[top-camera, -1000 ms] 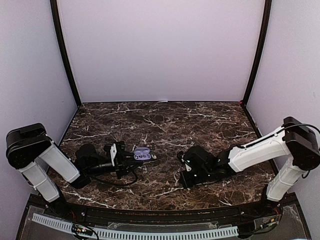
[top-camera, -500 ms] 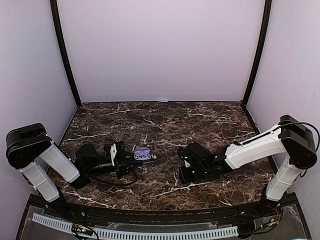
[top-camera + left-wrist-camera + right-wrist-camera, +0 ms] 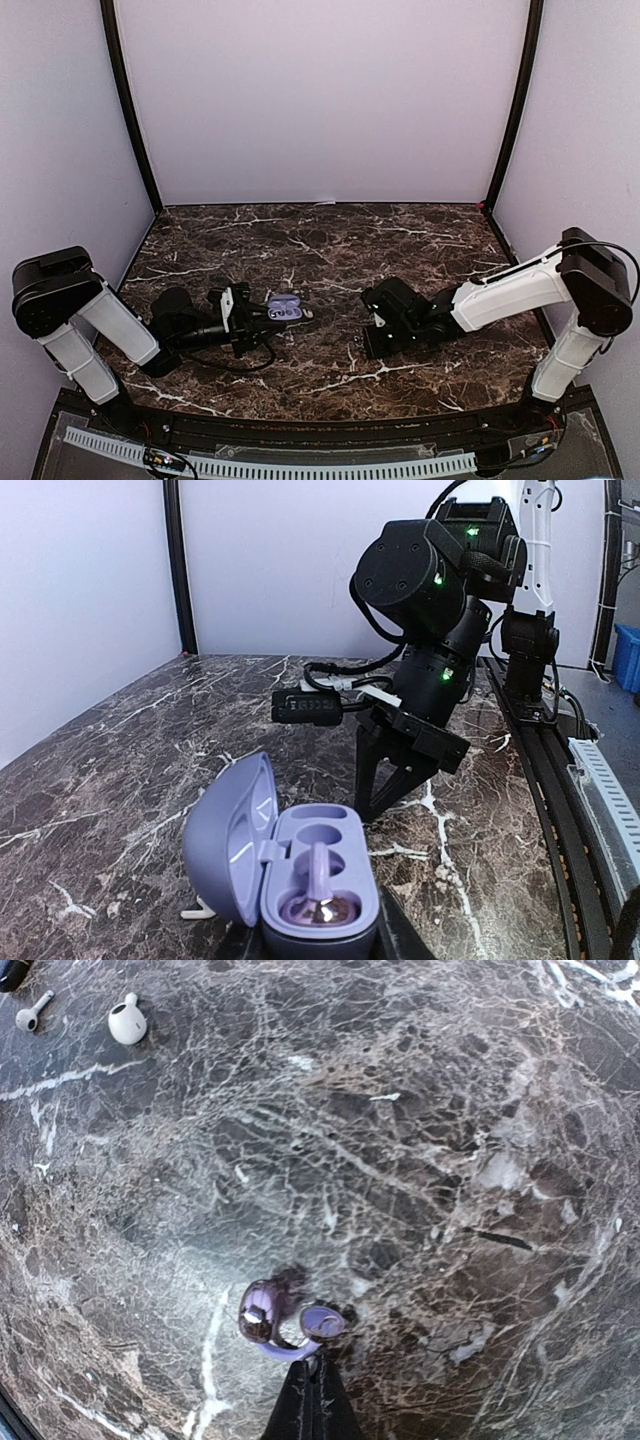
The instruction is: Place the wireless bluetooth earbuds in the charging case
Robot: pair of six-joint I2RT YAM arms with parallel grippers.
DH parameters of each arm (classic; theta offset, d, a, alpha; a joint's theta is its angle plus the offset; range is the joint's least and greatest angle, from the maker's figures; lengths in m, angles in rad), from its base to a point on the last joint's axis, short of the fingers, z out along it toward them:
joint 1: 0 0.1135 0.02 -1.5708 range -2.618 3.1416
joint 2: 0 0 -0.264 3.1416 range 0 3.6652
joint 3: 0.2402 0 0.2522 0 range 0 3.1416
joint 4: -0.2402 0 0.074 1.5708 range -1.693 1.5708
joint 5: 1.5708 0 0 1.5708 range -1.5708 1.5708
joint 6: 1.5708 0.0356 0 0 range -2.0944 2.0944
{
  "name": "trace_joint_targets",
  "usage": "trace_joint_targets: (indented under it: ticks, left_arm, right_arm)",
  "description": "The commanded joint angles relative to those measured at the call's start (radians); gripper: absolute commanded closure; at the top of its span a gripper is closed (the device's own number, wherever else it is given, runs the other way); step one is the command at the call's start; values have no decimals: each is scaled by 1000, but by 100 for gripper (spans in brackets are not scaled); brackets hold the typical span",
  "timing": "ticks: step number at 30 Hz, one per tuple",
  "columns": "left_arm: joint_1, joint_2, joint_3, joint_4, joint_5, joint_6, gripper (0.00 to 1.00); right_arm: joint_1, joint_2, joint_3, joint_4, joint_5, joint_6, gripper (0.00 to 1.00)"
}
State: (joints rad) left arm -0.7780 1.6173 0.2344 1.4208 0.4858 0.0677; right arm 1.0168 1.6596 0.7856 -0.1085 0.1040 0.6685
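As seen from left wrist, done: one bud (image 3: 319,895) seated in open case (image 3: 355,880); far slot bare.
To do: loose purple bud (image 3: 285,1322) lying on bench (image 3: 450,1110), well apart from case, not yet seated.
Left jaws: nearly together, clamped on case.
Right jaws: fully together, holding nothing; tips just beside loose purple bud, contact unclear.
Extras: white bud (image 3: 127,1022), stemmed white bud (image 3: 33,1012), untouched.

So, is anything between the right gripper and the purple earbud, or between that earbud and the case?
Yes, two white earbuds. The shut right gripper sits right at the purple earbud; the white earbuds lie between it and the open charging case.
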Motion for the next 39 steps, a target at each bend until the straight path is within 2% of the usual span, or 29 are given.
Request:
trace_joint_targets:
  ticks: [1,27,33,39]
  left_arm:
    - [-3,-6,-7,34,9,10,88]
    - [-3,-17,-9,23,8,18,88]
    - [-3,-21,-10,21,7,18,88]
    - [-3,-21,-10,21,9,18,88]
  right_arm:
    - [-16,14,16,-36,20,-17,100]
    - [-69,189,221,-53,15,-158,100]
    - [-85,143,201,-47,5,-144,100]
    - [-114,41,140,-45,-31,-117,94]
